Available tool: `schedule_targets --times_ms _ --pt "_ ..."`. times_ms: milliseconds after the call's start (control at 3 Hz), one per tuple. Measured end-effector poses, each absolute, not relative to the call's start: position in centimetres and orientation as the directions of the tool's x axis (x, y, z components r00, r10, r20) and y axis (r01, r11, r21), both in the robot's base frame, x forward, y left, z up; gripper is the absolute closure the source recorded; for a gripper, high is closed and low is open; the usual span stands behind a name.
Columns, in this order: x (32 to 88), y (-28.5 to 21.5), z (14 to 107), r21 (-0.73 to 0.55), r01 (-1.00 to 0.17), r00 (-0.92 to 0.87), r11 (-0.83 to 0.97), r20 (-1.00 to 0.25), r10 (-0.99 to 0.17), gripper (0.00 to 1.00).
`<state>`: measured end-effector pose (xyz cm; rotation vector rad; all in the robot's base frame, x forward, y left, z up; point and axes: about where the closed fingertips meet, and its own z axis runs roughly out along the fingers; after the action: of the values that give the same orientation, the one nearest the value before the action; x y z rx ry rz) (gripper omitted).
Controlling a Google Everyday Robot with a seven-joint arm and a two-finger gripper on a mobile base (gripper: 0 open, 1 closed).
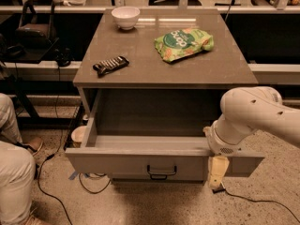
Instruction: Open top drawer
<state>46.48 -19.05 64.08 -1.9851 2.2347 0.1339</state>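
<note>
The top drawer [122, 162] stands pulled far out of the grey-beige cabinet, its inside bare, with a small black bar handle [161, 171] at the middle of its flat front. My white arm comes in from the right and hangs over the drawer's right front corner. My gripper [217, 174] points down in front of the drawer's front panel, to the right of the handle and apart from it. The two lower drawers are hidden behind the open one.
On the cabinet top [220, 69] lie a white bowl [125, 17], a green snack bag [183, 43] and a dark snack bar [110, 65]. A seated person's legs [14, 163] are at the left. Cables [56, 191] run over the floor. A round container [78, 136] stands under the drawer's left side.
</note>
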Motion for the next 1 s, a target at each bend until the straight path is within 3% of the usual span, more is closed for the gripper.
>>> schedule_targets --times_ms 1000 --pt "46.48 -19.05 64.08 -0.032 -0.992 -0.113 0.121 -0.170 -0.979 0.00"
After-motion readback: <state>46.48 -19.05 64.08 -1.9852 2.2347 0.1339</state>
